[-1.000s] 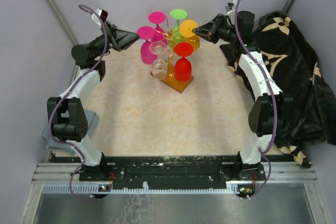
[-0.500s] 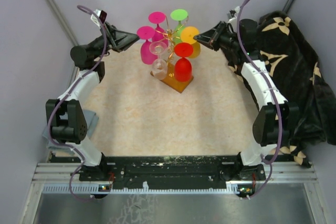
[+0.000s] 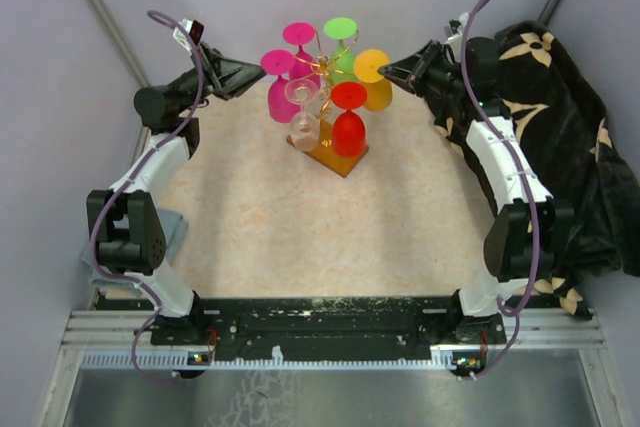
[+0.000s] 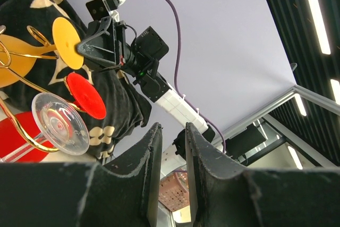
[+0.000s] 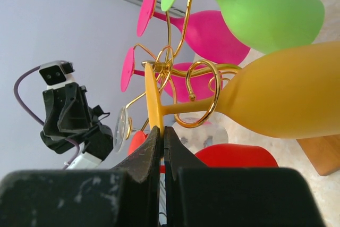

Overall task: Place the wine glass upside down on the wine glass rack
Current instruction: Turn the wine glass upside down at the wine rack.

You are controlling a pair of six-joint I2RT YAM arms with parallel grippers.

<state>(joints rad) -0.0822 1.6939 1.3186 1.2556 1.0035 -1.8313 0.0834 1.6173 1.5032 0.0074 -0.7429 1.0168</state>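
The wine glass rack [image 3: 322, 69], gold wire on an orange-brown base [image 3: 338, 158], carries several glasses hanging upside down. A yellow wine glass [image 3: 374, 79] hangs at its right side, stem through a gold loop [image 5: 197, 95]. My right gripper [image 3: 384, 69] is shut on the rim of that glass's flat foot [image 5: 153, 97], with the jaws [image 5: 163, 130] pinching the thin disc. The left wrist view shows the same grip on the yellow foot [image 4: 66, 34]. My left gripper [image 3: 260, 69] stays beside the pink glass's foot [image 3: 277, 61], open, with nothing between its fingers [image 4: 172, 127].
Two pink glasses, a green one [image 3: 340, 29], a red one [image 3: 348, 125] and a clear one [image 3: 303, 112] hang on the rack. A black patterned cloth [image 3: 560, 127] lies at the right, a grey cloth [image 3: 172, 232] at the left edge.
My right gripper has drawn back to the right with the yellow glass's foot, shifting the glass outward on its loop. The left arm has stayed still.
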